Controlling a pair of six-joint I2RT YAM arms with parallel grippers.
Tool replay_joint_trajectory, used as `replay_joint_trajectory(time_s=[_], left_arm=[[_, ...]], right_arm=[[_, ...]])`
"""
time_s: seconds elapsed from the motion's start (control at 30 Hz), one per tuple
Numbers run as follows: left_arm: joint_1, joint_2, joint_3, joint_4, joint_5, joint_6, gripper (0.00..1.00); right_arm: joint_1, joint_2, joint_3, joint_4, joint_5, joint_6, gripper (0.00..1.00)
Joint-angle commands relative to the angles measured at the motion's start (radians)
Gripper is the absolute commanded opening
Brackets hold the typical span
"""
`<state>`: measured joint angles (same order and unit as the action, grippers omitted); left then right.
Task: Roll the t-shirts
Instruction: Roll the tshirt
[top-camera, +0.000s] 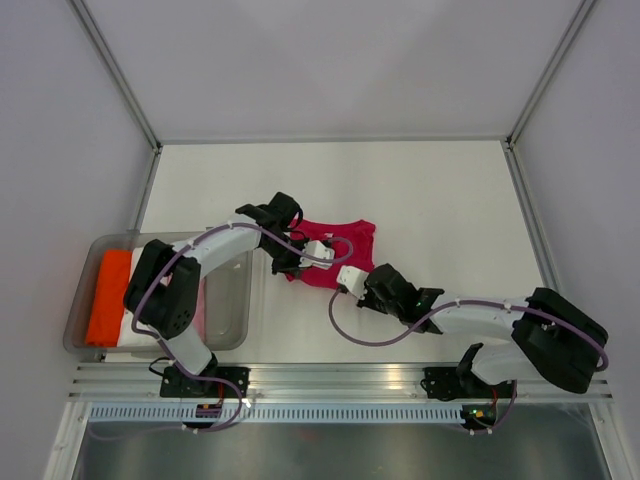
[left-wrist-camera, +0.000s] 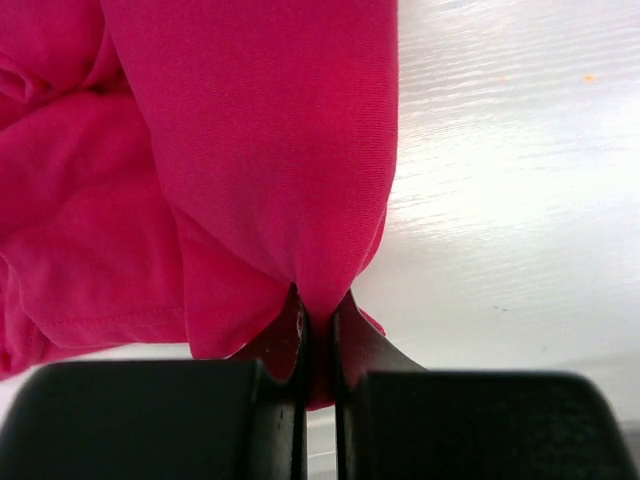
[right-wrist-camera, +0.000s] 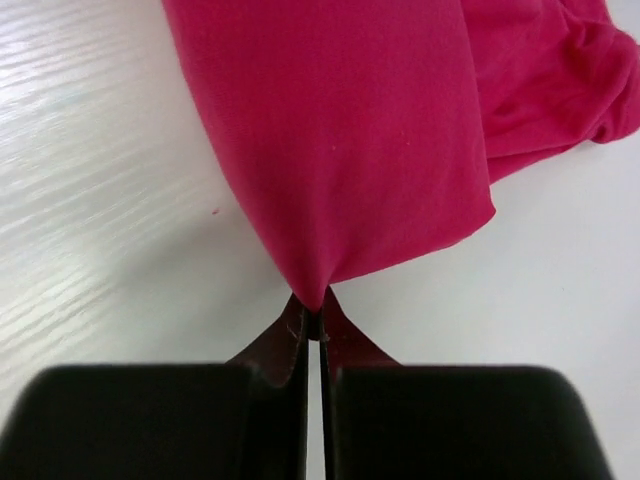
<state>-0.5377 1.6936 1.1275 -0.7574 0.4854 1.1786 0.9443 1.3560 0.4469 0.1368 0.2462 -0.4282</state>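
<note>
Both left jaws and right jaws pinch folds of the magenta t-shirt (top-camera: 355, 240) on the bench (top-camera: 440, 200); grasping looks done. The next move likely calls for spreading it flat before rolling.

The white table (top-camera: 430, 200) carries a clear plastic tub (top-camera: 232, 312). A magenta t-shirt (top-camera: 350, 240) lies bunched just right of the tub.

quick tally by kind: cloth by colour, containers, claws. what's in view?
magenta t-shirt: 1, on the table
orange cloth: 1, folded in the tub
white cloth: 1, in the tub
pink cloth: 1, in the tub
clear tub: 1
claws: 2, left claw and right claw, each pinching the magenta t-shirt
Total: 7
The left arm hides part of the tub, so there may be more cloth in it.
</note>
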Motion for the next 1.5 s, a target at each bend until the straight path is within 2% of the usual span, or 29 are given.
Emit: replay_joint_trajectory(time_s=[0.0, 0.07, 0.1, 0.17, 0.2, 0.3, 0.37, 0.5, 0.63, 0.77, 0.9, 0.93, 0.97, 1.0, 1.07, 1.1, 1.27, 1.3, 1.37, 1.47], left_arm=[[0.007, 0.002, 0.066, -0.126, 0.087, 0.010, 0.02], [0.008, -0.015, 0.074, -0.184, 0.107, 0.009, 0.02], [0.008, -0.021, 0.069, -0.210, 0.113, 0.013, 0.02], [0.010, -0.037, 0.071, -0.259, 0.139, 0.027, 0.02], [0.012, -0.038, 0.084, -0.336, 0.153, 0.039, 0.02], [0.028, -0.022, 0.127, -0.506, 0.211, 0.104, 0.02], [0.041, 0.015, 0.152, -0.565, 0.238, 0.122, 0.02], [0.094, 0.112, 0.253, -0.605, 0.263, 0.092, 0.02], [0.143, 0.201, 0.339, -0.623, 0.280, 0.047, 0.05], [0.173, 0.261, 0.373, -0.613, 0.268, 0.017, 0.07], [0.191, 0.316, 0.396, -0.583, 0.225, -0.037, 0.06], [0.193, 0.325, 0.397, -0.579, 0.219, -0.049, 0.05], [0.197, 0.331, 0.405, -0.573, 0.222, -0.056, 0.05], [0.205, 0.333, 0.410, -0.571, 0.228, -0.060, 0.04], [0.212, 0.339, 0.422, -0.571, 0.257, -0.069, 0.04], [0.220, 0.340, 0.425, -0.573, 0.263, -0.070, 0.04], [0.245, 0.356, 0.434, -0.574, 0.286, -0.069, 0.03], [0.251, 0.359, 0.436, -0.574, 0.285, -0.073, 0.03], [0.257, 0.367, 0.443, -0.573, 0.288, -0.076, 0.03], [0.260, 0.377, 0.448, -0.573, 0.285, -0.079, 0.03]], right_arm=[[-0.055, -0.096, 0.082, -0.162, -0.305, -0.036, 0.00], [-0.099, -0.130, 0.142, -0.264, -0.421, -0.070, 0.00], [-0.113, -0.135, 0.165, -0.378, -0.550, -0.114, 0.00], [-0.150, -0.121, 0.243, -0.503, -0.654, -0.156, 0.00], [-0.159, -0.110, 0.268, -0.616, -0.698, -0.173, 0.00], [-0.203, -0.046, 0.348, -0.788, -0.891, -0.228, 0.00], [-0.225, 0.001, 0.375, -0.830, -0.943, -0.242, 0.00], [-0.317, 0.058, 0.386, -0.705, -1.061, -0.136, 0.00], [-0.445, 0.127, 0.398, -0.594, -1.085, -0.051, 0.00], [-0.476, 0.199, 0.450, -0.528, -1.088, 0.043, 0.02], [-0.531, 0.239, 0.474, -0.471, -1.070, 0.178, 0.33], [-0.544, 0.226, 0.467, -0.454, -1.073, 0.202, 0.36], [-0.556, 0.209, 0.443, -0.406, -1.070, 0.225, 0.39], [-0.574, 0.160, 0.423, -0.378, -1.064, 0.271, 0.51], [-0.579, 0.100, 0.362, -0.291, -1.058, 0.301, 0.57], [-0.579, 0.041, 0.339, -0.257, -1.062, 0.327, 0.64], [-0.566, -0.124, 0.155, 0.011, -1.030, 0.339, 0.74], [-0.555, -0.156, 0.124, 0.055, -1.018, 0.342, 0.80], [-0.547, -0.161, 0.059, 0.174, -1.004, 0.350, 0.82], [-0.507, -0.098, 0.061, 0.221, -0.919, 0.315, 0.83]])
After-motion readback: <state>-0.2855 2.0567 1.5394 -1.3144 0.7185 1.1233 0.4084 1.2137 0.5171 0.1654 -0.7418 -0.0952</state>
